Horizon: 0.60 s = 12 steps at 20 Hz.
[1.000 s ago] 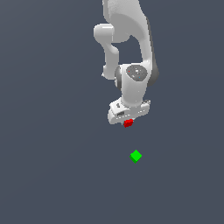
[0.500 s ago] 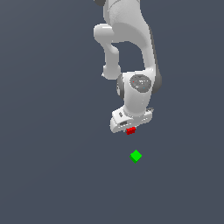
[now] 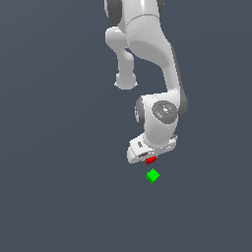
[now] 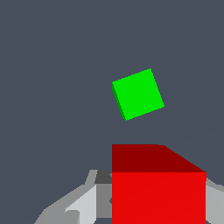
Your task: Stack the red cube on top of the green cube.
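Clamped on the red cube [image 3: 151, 160], the claw [image 3: 150, 158] carries it clear of the bench [image 3: 54, 197], its two fingers pressed against the cube's sides as the wrist view shows. The green cube [image 3: 153, 175] sits on the bench just beyond, apart from the red one and turned at an angle to it in the wrist view [image 4: 138, 93]. The carry step looks nearly done; next, the red cube likely needs centring over the green one, perhaps with a twist to match its faces, then a slow descent before release. The arm reaches down from the bench's far side, elbow bent, wrist pointing downward.
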Each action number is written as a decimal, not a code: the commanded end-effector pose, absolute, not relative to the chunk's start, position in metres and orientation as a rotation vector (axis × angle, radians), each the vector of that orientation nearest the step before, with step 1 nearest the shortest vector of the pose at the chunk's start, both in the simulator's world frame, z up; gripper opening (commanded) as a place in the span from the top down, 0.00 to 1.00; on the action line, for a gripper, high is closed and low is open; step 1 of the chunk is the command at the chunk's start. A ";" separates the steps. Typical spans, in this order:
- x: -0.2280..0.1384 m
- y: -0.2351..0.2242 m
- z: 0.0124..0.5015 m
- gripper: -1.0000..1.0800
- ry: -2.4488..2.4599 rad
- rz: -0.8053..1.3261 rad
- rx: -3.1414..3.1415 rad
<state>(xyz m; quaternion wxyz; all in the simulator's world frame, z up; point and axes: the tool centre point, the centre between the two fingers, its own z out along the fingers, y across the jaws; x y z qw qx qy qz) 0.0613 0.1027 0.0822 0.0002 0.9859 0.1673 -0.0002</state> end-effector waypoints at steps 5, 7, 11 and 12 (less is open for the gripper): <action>0.091 0.110 0.072 1.00 0.525 0.001 3.097; 0.098 0.112 0.070 1.00 0.525 0.001 3.097; 0.109 0.114 0.066 1.00 0.525 0.000 3.097; 0.111 0.115 0.065 1.00 0.525 0.000 3.097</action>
